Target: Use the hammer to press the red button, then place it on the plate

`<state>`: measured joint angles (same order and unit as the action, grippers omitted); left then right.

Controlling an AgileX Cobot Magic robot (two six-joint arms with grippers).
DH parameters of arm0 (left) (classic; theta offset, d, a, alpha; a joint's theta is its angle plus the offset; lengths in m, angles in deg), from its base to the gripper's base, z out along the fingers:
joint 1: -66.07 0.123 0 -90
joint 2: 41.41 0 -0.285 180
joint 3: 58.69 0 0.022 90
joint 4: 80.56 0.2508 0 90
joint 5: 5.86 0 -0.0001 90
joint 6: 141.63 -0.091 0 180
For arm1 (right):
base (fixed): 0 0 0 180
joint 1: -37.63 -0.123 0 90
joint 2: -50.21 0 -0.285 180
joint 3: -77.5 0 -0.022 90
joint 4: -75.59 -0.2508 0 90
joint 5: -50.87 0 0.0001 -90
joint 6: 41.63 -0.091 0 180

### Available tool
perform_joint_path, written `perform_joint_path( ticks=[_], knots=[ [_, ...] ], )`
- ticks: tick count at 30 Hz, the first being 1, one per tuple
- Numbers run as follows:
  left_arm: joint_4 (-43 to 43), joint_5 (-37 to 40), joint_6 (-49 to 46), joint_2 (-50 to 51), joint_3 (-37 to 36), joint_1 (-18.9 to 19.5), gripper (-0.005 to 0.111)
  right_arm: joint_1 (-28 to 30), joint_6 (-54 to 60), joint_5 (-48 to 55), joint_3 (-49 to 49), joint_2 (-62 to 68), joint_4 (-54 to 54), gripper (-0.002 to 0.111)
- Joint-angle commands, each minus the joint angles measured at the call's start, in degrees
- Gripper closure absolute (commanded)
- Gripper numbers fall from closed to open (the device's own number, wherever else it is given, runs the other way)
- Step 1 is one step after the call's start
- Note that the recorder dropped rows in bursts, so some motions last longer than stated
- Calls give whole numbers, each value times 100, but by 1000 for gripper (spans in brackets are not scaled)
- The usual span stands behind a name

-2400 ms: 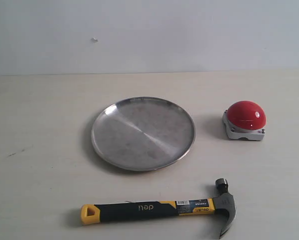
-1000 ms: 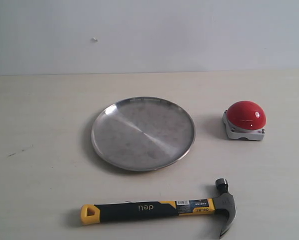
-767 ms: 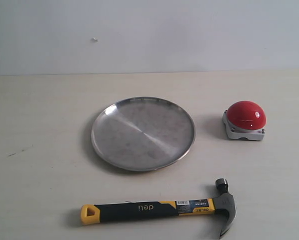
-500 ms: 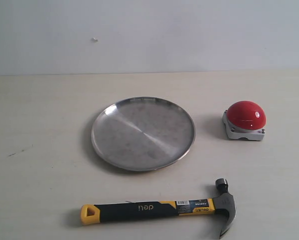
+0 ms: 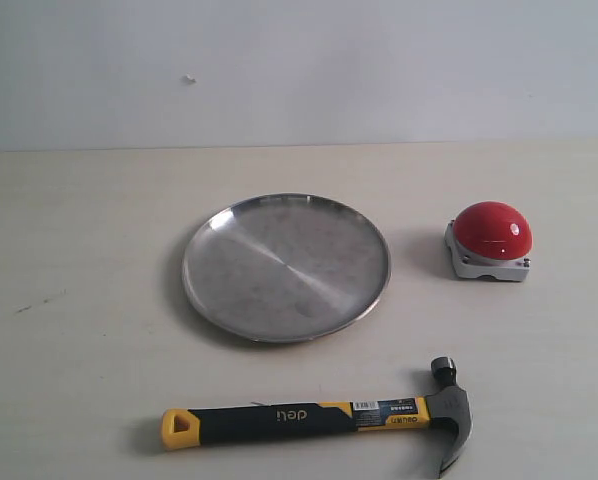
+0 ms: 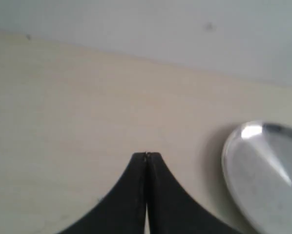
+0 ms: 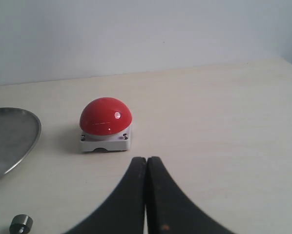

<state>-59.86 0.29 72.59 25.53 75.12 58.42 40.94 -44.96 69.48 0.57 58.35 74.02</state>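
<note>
Beige tabletop, nothing on it has moved in the last couple of seconds. The claw hammer (image 5: 319, 420) lies untouched in front of the steel plate (image 5: 286, 267), with the red button (image 5: 491, 230) to the right. The left gripper (image 6: 146, 155) and right gripper (image 7: 146, 159) are pinched shut and empty. Task not started.

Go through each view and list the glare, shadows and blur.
Exterior view: soft, even light; a pale streak of glare crosses the plate, a small highlight sits on the button, and faint shadows lie to the left of both. Left wrist view: soft overall, bright glare on the plate's rim, the shut left gripper a dark shape. Right wrist view: button fairly sharp, right gripper blurred.
</note>
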Motion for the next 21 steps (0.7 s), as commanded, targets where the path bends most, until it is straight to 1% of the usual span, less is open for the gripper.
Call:
perform_joint_path(
  ticks=[1,4,6,8,10,12,13,15,17,21],
  knots=[
    [4,1143,-580,1038,627,-834,107,31,19,-91,-29,-35,0,108],
    [-141,2019,-1139,1712,1174,-1488,107,31,19,-91,-29,-35,0,108],
    [-489,2514,-1960,2059,1594,-1849,107,31,19,-91,-29,-35,0,108],
    [-1168,3017,-2979,2397,2033,-2192,107,31,19,-91,-29,-35,0,108],
    [-1933,3423,-3881,2687,2428,-2442,107,31,19,-91,-29,-35,0,108],
    [-2851,3786,-4939,3007,2802,-2648,107,31,19,-91,-29,-35,0,108],
    [-3267,4072,-5621,3166,3038,-2774,107,31,19,-91,-29,-35,0,108],
    [-3808,4430,-6367,3447,3366,-2934,107,31,19,-91,-29,-35,0,108],
    [-3949,4656,-6551,3752,3719,-3122,107,31,19,-91,-29,-35,0,108],
    [-3684,4773,-6551,4291,4307,-3440,107,31,19,-91,-29,-35,0,108]
  ],
)
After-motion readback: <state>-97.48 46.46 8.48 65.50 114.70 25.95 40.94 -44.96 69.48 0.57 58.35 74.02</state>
